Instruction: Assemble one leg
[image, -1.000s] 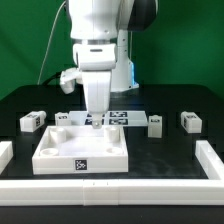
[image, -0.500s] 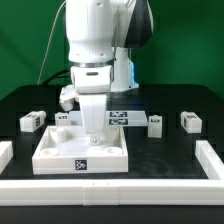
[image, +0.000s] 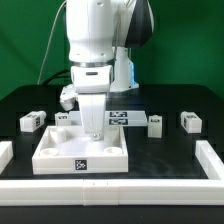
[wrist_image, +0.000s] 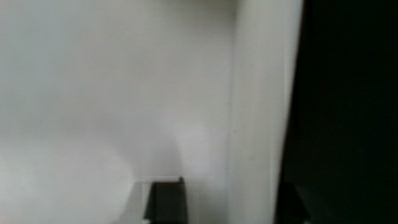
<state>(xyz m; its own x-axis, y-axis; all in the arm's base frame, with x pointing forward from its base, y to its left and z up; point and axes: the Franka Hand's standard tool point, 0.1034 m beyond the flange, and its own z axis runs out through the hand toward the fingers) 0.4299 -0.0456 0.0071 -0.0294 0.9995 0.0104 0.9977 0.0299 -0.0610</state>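
My gripper (image: 93, 132) is lowered onto the back part of the large white square panel (image: 80, 152) in the exterior view. Its fingertips reach the panel's top and I cannot see how far apart they stand. Three small white tagged legs lie on the black table: one (image: 32, 121) at the exterior view's left and two (image: 153, 124) (image: 190, 120) at its right. Another small white piece (image: 62, 118) sits behind the panel's back left corner. The wrist view is a blurred white surface with two dark fingertips (wrist_image: 166, 200) showing.
The marker board (image: 125, 117) lies behind the panel. A low white rail (image: 110, 187) runs along the front, with side pieces on the exterior view's right (image: 210, 158) and left (image: 5, 152). The arm's body stands over the panel's back edge.
The gripper came down onto the panel and shifted slightly to the exterior view's left one second ago. It has held still for the last half second.
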